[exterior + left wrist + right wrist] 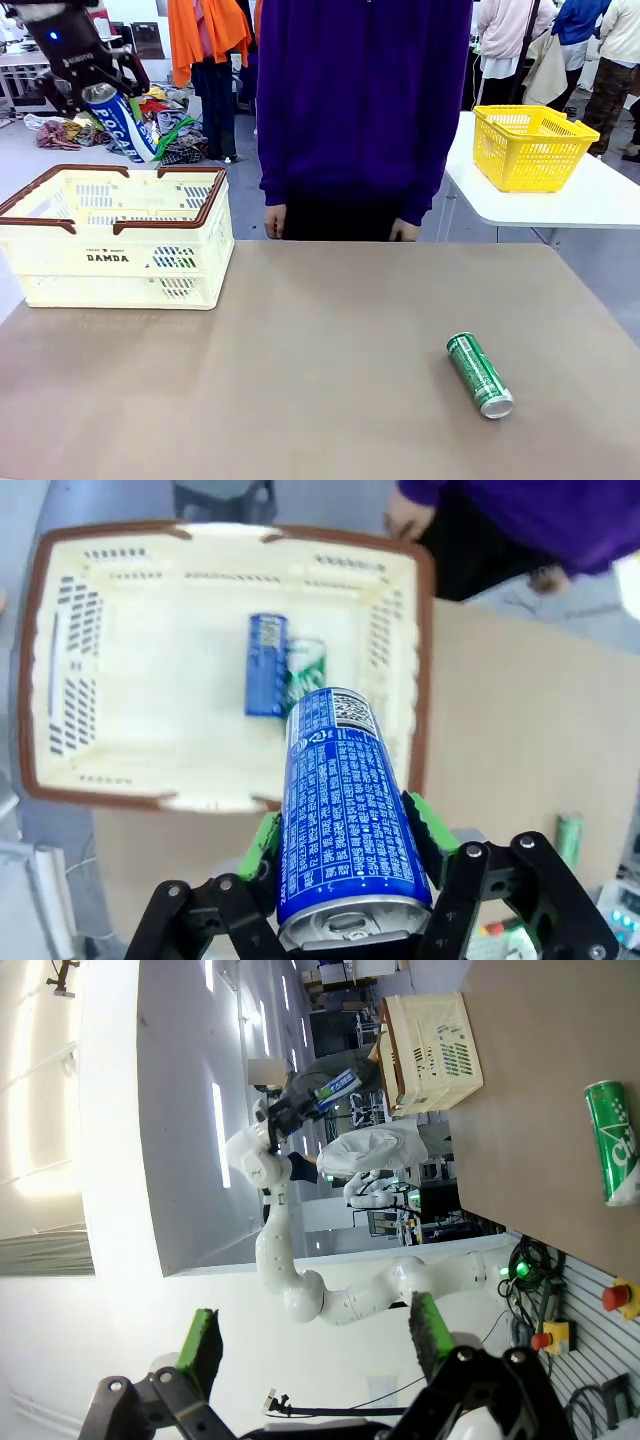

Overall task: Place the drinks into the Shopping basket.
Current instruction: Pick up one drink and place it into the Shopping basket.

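The left claw [345, 835] is clamped on a blue drink can [340, 800]. Its green pads [262, 845] press the can's two sides near the silver pull-tab end, and the other end points away from the claw. The can's label carries a barcode and dense white small print. From the front, large white capitals run along it, partly hidden.

Straight beyond the left claw's fingertips lies the open Shopping basket [130, 710], cream-white with slotted walls and a reddish-brown rim. Two cans lie on its floor side by side and touching: a second blue can [266, 665] and a green can [305, 670]. In the front view the left claw [95, 88] hangs above and behind the Shopping basket [40, 195] with the held can tilted. "DAMDA" is printed in black on the basket's near wall, under a smaller line too fine to read.

The right claw [317, 1345] stands wide with nothing between its fingers.

Well apart from both claws, a green can with white lettering [479, 374] lies on its side on the brown table [300, 350], on the opposite side from the basket.

Farther off, a person in a purple top [360, 100] stands at the far edge, hands hanging at the sides. Beyond that, an empty yellow basket [528, 145] sits on a white table.
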Robot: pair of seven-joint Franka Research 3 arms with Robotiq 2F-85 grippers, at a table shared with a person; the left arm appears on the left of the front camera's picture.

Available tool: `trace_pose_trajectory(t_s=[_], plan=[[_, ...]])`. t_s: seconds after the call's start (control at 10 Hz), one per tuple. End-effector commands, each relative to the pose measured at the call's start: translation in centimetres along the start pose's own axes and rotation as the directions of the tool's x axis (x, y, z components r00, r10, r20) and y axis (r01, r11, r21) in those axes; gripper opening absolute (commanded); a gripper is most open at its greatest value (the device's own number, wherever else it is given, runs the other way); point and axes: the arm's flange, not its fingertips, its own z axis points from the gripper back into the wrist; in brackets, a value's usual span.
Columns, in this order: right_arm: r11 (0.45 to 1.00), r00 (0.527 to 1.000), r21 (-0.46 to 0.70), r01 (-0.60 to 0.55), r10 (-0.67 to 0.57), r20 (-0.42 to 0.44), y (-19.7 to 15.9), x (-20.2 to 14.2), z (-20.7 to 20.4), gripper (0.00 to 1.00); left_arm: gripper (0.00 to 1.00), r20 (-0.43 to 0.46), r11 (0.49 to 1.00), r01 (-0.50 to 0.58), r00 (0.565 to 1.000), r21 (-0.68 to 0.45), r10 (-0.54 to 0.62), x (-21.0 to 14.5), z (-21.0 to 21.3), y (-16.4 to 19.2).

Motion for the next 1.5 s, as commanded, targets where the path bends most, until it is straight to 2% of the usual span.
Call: trace_pose_trajectory(t_s=[0.0,0.3,0.4,0.5,0.8,0.9,1.0,1.1,1.2,1.3,1.4], plan=[[1.0,1.0,0.01,0.011,-0.011,0.0,0.6,-0.1,0.1,1.0,0.0,0.013,0.992,-0.106,0.994,0.076,0.105,2.4,-3.1,0.6],[1.0,1.0,0.01,0.011,-0.011,0.0,0.6,-0.1,0.1,1.0,0.0,-0.022,0.95,-0.259,0.964,0.171,0.267,4.5,-6.7,2.2],[1.0,1.0,0.01,0.011,-0.011,0.0,0.6,-0.1,0.1,1.0,0.0,-0.024,0.909,-0.36,0.928,0.209,0.373,4.5,-6.7,2.0],[1.0,1.0,0.01,0.011,-0.011,0.0,0.6,-0.1,0.1,1.0,0.0,-0.022,0.971,-0.192,0.98,0.143,0.197,3.8,-8.4,3.2],[1.0,1.0,0.01,0.011,-0.011,0.0,0.6,-0.1,0.1,1.0,0.0,-0.022,0.971,-0.192,0.98,0.143,0.197,3.8,-8.4,3.2],[1.0,1.0,0.01,0.011,-0.011,0.0,0.6,-0.1,0.1,1.0,0.0,-0.034,0.961,-0.221,0.973,0.165,0.23,3.9,-8.9,2.8],[1.0,1.0,0.01,0.011,-0.011,0.0,0.6,-0.1,0.1,1.0,0.0,-0.103,0.98,-0.075,0.99,0.186,0.096,3.1,-10.2,3.2],[1.0,1.0,0.01,0.011,-0.011,0.0,0.6,-0.1,0.1,1.0,0.0,-0.195,0.97,-0.036,0.977,0.239,0.084,4.9,-11.4,3.8],[1.0,1.0,0.01,0.011,-0.011,0.0,0.6,-0.1,0.1,1.0,0.0,-0.246,0.968,-0.024,0.965,0.25,0.088,6.2,-12.5,4.9],[1.0,1.0,0.01,0.011,-0.011,0.0,0.6,-0.1,0.1,1.0,0.0,-0.249,0.957,-0.057,0.96,0.284,0.131,6.8,-13.7,6.1],[1.0,1.0,0.01,0.011,-0.011,0.0,0.6,-0.1,0.1,1.0,0.0,-0.274,0.955,-0.03,0.955,0.296,0.115,7.2,-15.1,7.0]])
